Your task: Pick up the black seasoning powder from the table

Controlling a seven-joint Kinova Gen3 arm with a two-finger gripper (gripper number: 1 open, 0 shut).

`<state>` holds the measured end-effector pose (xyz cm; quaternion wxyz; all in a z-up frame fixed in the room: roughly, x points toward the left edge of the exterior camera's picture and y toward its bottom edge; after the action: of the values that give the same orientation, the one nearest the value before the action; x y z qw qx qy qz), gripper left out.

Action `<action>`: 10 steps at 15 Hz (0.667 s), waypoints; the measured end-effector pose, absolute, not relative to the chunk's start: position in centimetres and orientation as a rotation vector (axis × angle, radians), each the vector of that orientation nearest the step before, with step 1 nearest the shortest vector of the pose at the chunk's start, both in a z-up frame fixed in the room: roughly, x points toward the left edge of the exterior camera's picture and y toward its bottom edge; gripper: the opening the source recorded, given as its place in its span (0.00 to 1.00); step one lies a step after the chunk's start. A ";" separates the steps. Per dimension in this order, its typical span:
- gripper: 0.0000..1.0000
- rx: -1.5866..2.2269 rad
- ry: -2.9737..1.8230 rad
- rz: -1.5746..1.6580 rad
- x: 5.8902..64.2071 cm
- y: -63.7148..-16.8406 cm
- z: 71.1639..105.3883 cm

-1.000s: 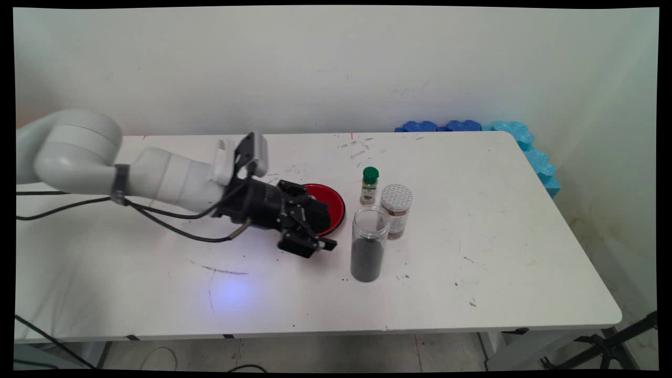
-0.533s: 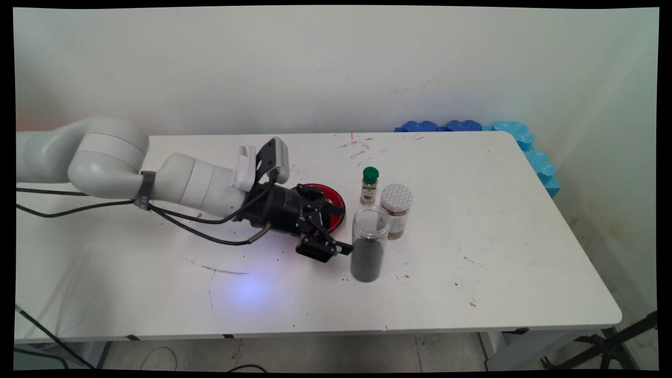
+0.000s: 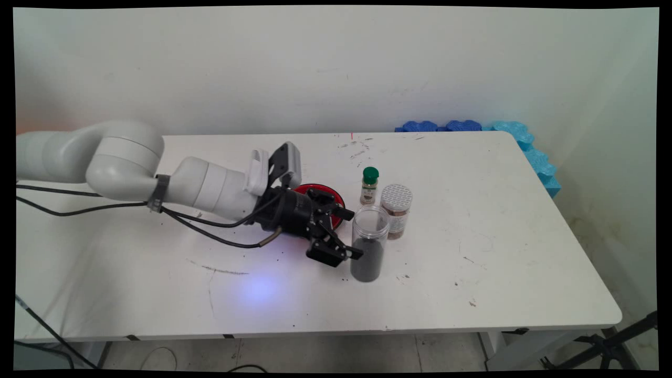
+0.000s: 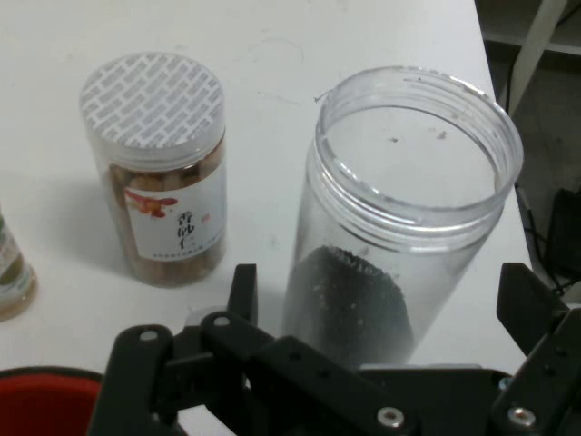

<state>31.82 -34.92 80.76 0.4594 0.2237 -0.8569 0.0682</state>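
A tall clear jar (image 3: 368, 251) (image 4: 390, 227) without a lid stands upright on the white table (image 3: 499, 252), its lower part filled with black grains. My gripper (image 3: 350, 233) (image 4: 377, 304) is open, tilted about midway between straight down and level, with one finger on each side of the jar's lower half. In the hand view the left finger (image 4: 241, 292) and the right finger (image 4: 522, 304) flank the jar with small gaps. Behind the jar stands a jar with a white patterned lid (image 3: 396, 210) (image 4: 163, 177) and brown contents.
A small bottle with a green cap (image 3: 369, 185) stands behind the jars. A red dish (image 3: 324, 205) (image 4: 45, 400) lies under my wrist. Blue foam blocks (image 3: 472, 127) line the table's far right corner and right edge.
My arm has moved right across the table, low over the red dish, bringing the open fingers from left of the clear jar to either side of it.
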 end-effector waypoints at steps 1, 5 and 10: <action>1.00 0.551 -2.109 0.165 31.5 -35.0 80.6; 1.00 0.548 -2.107 0.159 30.4 -35.5 80.3; 1.00 0.539 -2.108 0.154 29.5 -35.8 79.9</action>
<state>29.55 -35.85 79.89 0.4619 0.2192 -0.8571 0.0626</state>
